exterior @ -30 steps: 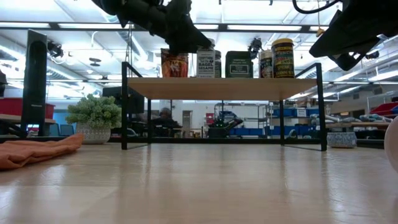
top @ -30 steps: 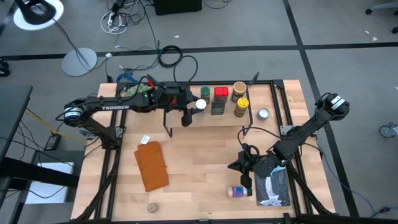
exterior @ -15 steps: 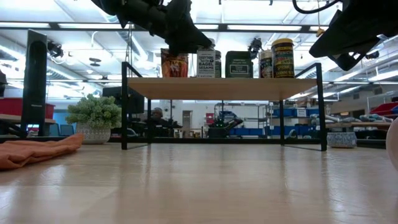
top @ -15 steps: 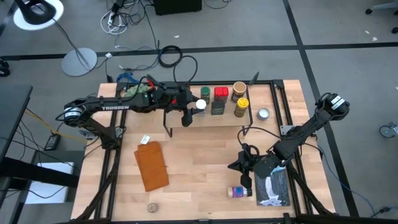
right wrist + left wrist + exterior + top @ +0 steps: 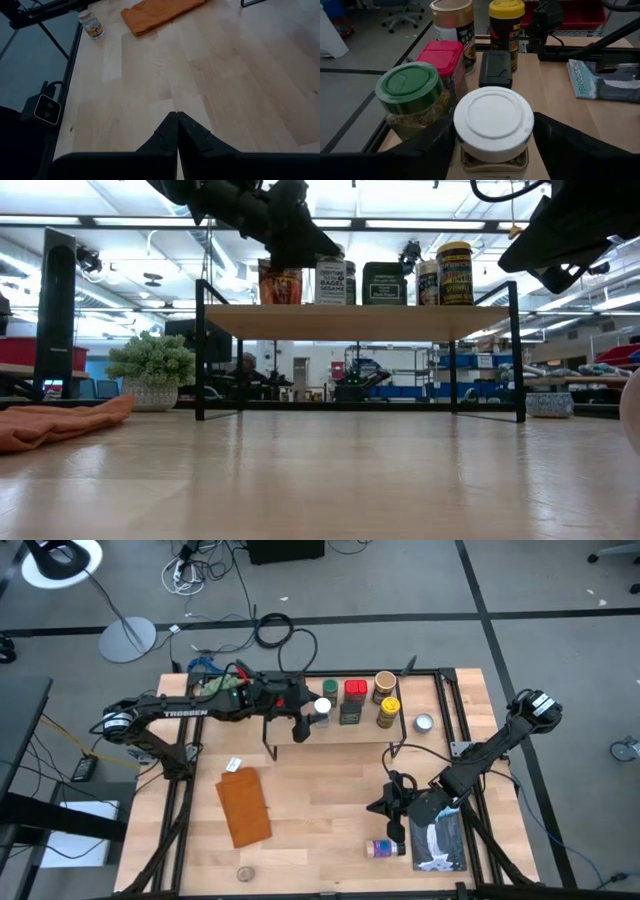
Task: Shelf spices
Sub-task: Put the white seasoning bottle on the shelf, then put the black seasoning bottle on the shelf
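Observation:
My left gripper [image 5: 493, 131] reaches over the shelf [image 5: 372, 730], a light board on black wire legs [image 5: 360, 322], and is part open around a white-lidded spice jar [image 5: 494, 120] standing on the board. Beside that jar stand a green-lidded jar [image 5: 410, 95], a red-lidded tin [image 5: 442, 57], a black tin [image 5: 495, 67], a tan-lidded jar [image 5: 452, 20] and a yellow-lidded jar [image 5: 506, 25]. My right gripper [image 5: 177, 125] is shut and hangs over the table's near right part [image 5: 390, 805], touching nothing. One spice jar [image 5: 383, 848] lies on its side just nearer than it. My left gripper surrounds the white-lidded jar at its lid, not yet gripped between the two fingers, one on each side. The fingers [image 5: 432, 145] come at it about level from the table's left. The jar stands upright with its base on the shelf board [image 5: 331, 280].
A small round tin [image 5: 424, 722] sits on the table right of the shelf. A blue-and-white book [image 5: 440, 840] lies at the near right edge. An orange-brown cloth [image 5: 245, 805] and a small jar [image 5: 243, 872] lie at the near left. Bare tabletop [image 5: 320, 790] lies between.

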